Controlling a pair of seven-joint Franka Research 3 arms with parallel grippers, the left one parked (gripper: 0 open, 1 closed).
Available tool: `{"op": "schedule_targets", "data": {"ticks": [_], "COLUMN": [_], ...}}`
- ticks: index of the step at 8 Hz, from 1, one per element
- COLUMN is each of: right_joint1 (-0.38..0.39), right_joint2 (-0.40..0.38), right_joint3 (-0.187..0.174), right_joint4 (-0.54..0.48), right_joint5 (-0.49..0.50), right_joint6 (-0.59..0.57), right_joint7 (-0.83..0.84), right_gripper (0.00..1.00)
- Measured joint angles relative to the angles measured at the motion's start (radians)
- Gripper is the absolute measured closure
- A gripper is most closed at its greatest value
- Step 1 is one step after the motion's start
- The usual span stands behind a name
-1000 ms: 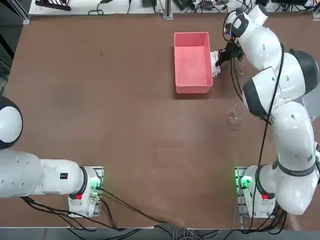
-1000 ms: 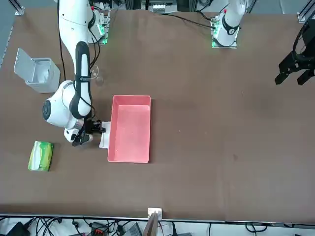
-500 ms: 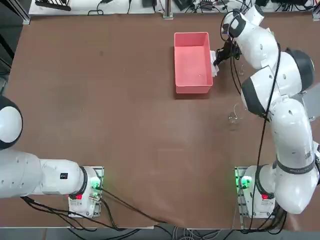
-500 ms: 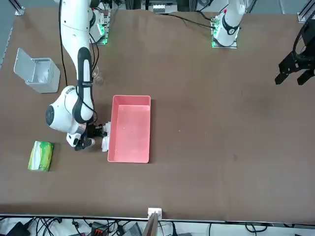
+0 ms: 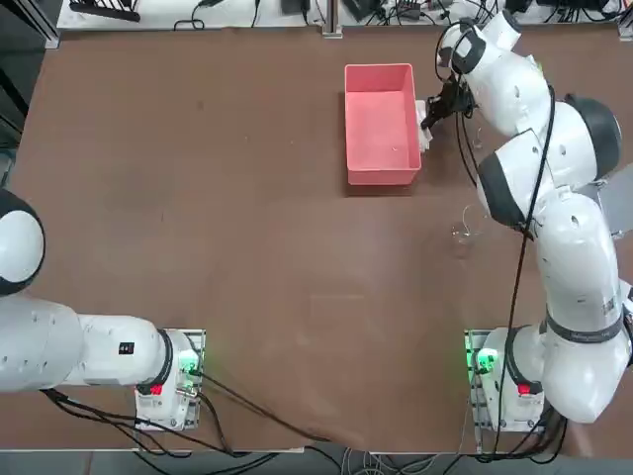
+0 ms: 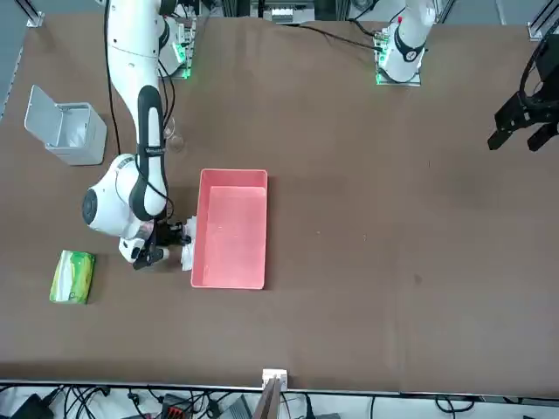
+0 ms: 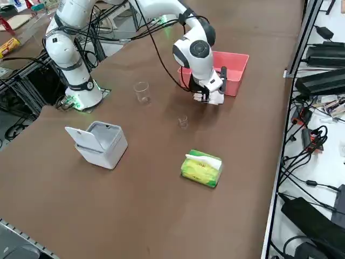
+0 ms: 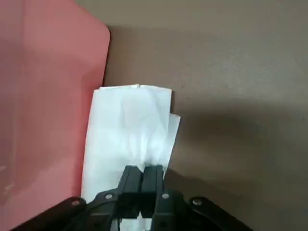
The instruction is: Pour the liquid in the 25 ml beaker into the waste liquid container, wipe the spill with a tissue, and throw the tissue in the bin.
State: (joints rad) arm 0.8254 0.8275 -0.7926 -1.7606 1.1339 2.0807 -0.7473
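The right hand (image 8: 142, 180) has its two fingers pressed together on the tissue (image 8: 127, 130), pinching a fold of it. The tissue lies flat on the tabletop (image 5: 247, 198), touching the outer wall of the pink tray (image 5: 381, 124) in the upper right of the top view. Its long axis runs along that wall, and it spreads away from the hand.

What the next move depends on is where the bin (image 7: 102, 143) lies from the hand. In the right side view the bin sits at left centre with its lid open, while the hand and tissue (image 7: 213, 97) are at upper centre by the tray. They are well apart. The small beaker (image 7: 183, 122) and a larger glass (image 7: 142, 90) stand between them, near the likely path. A carry to the bin would probably need lift to clear both. The tissue pack (image 7: 201, 168) lies lower, off to the side.
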Motion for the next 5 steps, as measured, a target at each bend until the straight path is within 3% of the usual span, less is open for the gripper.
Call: {"op": "schedule_targets", "data": {"ticks": [2, 3, 5], "right_joint1": [0.000, 0.005, 0.051], "right_joint2": [0.000, -0.002, -0.011], "right_joint3": [-0.008, -0.032, -0.141], "right_joint4": [0.011, 0.021, 0.033], "right_joint5": [0.001, 0.000, -0.031], "right_joint6": [0.000, -0.008, -0.066], "right_joint7": [0.033, 0.046, 0.046], "right_gripper": [0.98, 0.98, 0.98]}}
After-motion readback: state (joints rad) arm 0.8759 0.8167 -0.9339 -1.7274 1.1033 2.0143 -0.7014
